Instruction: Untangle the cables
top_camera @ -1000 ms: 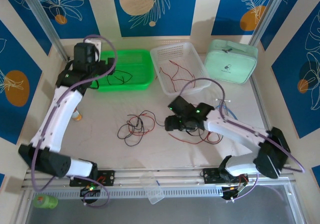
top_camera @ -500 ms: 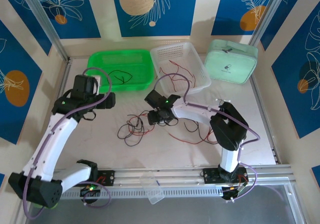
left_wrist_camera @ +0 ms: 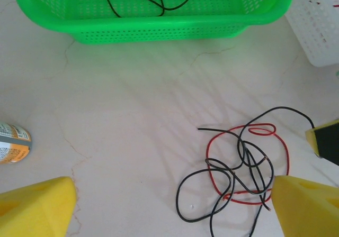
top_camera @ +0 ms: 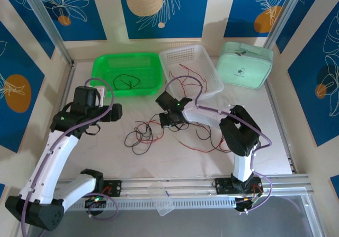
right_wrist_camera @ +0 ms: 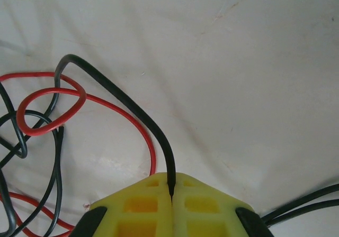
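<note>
L pincer (top_camera: 112, 111), jaws wide apart, has swung back off green basket (left_wrist_camera: 159, 28); tangle (left_wrist_camera: 238, 173) sits just ahead of it. R pincer (right_wrist_camera: 171, 192) just snapped together on black cable (right_wrist_camera: 136, 111). I reckon a pull-out's next.

A pale, faintly cracked counter (top_camera: 180, 163) lies under even light. Cream walls (top_camera: 212, 15) with blue leaf-patterned panels (top_camera: 175, 20) rise behind and beside the counter, and an aluminium rail (top_camera: 185, 185) runs along its near edge.
</note>
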Tool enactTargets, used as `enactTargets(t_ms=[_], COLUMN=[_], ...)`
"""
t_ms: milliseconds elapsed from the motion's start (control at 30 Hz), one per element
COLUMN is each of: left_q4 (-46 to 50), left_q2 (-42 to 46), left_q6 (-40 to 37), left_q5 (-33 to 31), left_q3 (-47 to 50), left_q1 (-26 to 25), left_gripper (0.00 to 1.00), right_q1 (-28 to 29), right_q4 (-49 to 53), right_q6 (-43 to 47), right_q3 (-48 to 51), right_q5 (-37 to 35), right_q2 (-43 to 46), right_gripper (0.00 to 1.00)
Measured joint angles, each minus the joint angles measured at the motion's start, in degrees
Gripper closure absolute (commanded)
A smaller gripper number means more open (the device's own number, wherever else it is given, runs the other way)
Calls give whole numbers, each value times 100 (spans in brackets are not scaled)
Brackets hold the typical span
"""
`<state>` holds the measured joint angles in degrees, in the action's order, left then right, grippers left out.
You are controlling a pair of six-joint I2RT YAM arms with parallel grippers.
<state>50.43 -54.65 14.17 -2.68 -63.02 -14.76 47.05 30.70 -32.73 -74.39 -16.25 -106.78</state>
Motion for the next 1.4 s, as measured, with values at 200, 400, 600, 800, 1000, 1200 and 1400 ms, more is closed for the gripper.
enactTargets(t_ms=[200,400,600,800,1000,1200,1400], left_q4=[-83,-415,-656,-850,-1281,-2074,-3101], left_q2=[343,643,833,892,883,776,507], left_q6=[55,57,37,39,83,173,144], left_q5=[363,892,1266,1510,1799,1932,1711], left_q3=[197,586,706,706,870,1467,2212], left_q1=[0,-4,-15,-52,-184,-802,-1832], left_gripper=[7,7,7,9,11,12,11], right_q1=[0,-37,-197,-282,-282,-282,-262], right_q4=[271,564,629,815,909,946,1034], right_q6=[192,345,269,232,232,229,229], right_q3=[-433,-1419,-1934,-2402,-2892,-3178,-3639], right_q5=[24,146,505,855,1034,1073,1080], right_q2=[420,1311,1921,1895,1845,1847,1849], right_gripper=[100,100,100,100,100,100,100])
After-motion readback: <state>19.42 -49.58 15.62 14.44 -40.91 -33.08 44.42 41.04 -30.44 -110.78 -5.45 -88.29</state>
